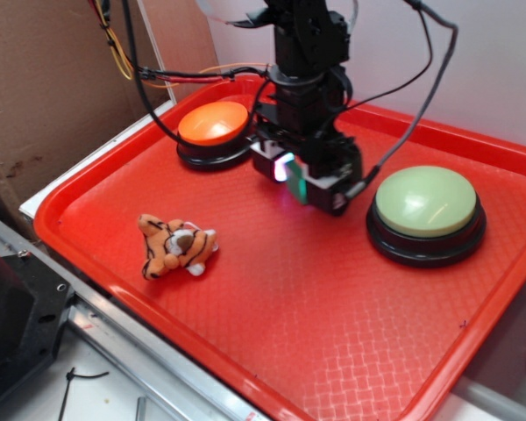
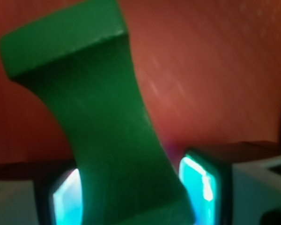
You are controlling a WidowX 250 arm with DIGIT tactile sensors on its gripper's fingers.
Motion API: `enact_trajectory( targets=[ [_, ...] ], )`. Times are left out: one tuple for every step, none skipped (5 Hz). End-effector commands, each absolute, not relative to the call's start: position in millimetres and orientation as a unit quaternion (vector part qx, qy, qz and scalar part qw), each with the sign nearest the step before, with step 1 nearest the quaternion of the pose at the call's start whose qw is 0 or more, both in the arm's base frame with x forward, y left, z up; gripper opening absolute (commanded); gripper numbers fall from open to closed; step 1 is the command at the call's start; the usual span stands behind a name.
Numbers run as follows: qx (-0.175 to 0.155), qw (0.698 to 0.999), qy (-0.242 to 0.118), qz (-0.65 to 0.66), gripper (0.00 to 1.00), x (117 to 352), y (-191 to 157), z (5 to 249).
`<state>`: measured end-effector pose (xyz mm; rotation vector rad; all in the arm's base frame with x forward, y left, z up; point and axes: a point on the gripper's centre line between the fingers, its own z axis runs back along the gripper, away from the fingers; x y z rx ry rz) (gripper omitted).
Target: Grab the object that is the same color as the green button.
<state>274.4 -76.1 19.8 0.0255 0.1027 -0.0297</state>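
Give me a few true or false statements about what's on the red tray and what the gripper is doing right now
1. The gripper is closed on the green block. True; the wrist view shows the block between the fingers.
2. The green button sits left of the orange button in the exterior view. False; it sits to the right.
3. The tiger toy lies on the red tray, apart from the gripper. True.
4. The tiger toy rests on top of the orange button. False; it lies on the tray floor, nearer the front edge.
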Motion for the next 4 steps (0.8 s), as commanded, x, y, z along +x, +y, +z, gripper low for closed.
enact_trajectory(
  targets=[
    [-0.018,0.999,0.028,0.016,0.00,252,-56,118],
    [-0.023,0.999,0.004,0.041,0.00,219,-49,149],
    [-0.025,0.997,-0.031,0.059,0.00,182,-50,174],
    [-0.032,0.993,-0.088,0.069,0.00,151,-47,196]
  ],
)
